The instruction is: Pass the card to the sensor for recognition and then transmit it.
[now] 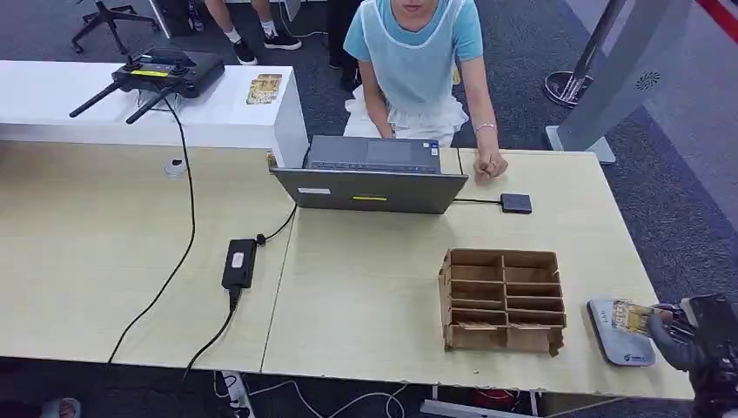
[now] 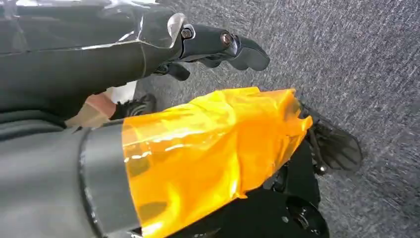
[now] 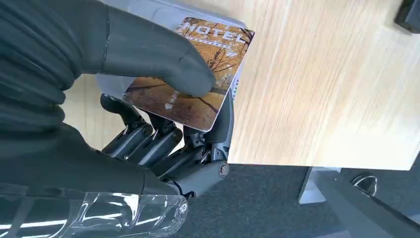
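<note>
Right robot hand (image 3: 163, 124): thumb and fingers clamped on card (image 3: 198, 74)
Card: held over grey sensor (image 1: 620, 333), worktop (image 1: 365, 287) corner
Left robot hand (image 2: 218, 47): hanging, state unclear

The card (image 3: 190, 69) in the right hand (image 3: 148, 99) bears "HOTEL" in capitals along its far edge, with a small arrow mark and fine print too small to read; the sensor (image 1: 620, 335) carries a blue logo, illegible
</note>
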`<state>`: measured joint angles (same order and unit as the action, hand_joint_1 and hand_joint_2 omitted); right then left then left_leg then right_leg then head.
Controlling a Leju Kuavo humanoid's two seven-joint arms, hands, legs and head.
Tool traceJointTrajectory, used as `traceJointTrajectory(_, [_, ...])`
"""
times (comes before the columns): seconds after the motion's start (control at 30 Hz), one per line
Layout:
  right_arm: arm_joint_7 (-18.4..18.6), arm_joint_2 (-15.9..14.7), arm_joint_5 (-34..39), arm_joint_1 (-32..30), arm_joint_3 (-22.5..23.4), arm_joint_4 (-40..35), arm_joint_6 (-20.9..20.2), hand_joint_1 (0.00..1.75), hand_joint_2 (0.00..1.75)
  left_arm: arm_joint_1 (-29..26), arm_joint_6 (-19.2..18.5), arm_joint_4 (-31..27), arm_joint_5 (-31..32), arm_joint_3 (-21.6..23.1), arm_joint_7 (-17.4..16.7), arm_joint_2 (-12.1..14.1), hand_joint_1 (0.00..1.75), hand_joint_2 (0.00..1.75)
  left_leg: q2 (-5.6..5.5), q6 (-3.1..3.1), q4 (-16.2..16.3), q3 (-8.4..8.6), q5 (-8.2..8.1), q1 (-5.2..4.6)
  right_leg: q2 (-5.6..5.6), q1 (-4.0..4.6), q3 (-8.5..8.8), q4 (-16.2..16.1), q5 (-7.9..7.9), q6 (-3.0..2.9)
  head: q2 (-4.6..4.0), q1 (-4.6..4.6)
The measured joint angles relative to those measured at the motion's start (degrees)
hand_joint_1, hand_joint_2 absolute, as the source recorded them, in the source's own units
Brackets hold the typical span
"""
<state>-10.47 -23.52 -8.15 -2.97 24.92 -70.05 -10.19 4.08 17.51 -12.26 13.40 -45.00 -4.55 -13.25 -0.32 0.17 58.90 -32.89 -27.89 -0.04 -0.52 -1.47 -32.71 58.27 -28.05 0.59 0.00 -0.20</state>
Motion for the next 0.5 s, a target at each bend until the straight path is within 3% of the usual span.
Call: traceJointTrajectory(0.5, [0.4, -1.4, -0.6, 2.5, -2.3, 4.6, 2.3, 1.75, 1.75, -0.1, -0.4, 0.1, 4.8, 4.2, -1.2, 0.3, 0.0, 0.0, 0.01, 0.0, 0.0, 0.0, 0.0, 0.0, 0.01, 0.0, 0.0, 0.0, 0.01, 0.0, 0.0, -0.02])
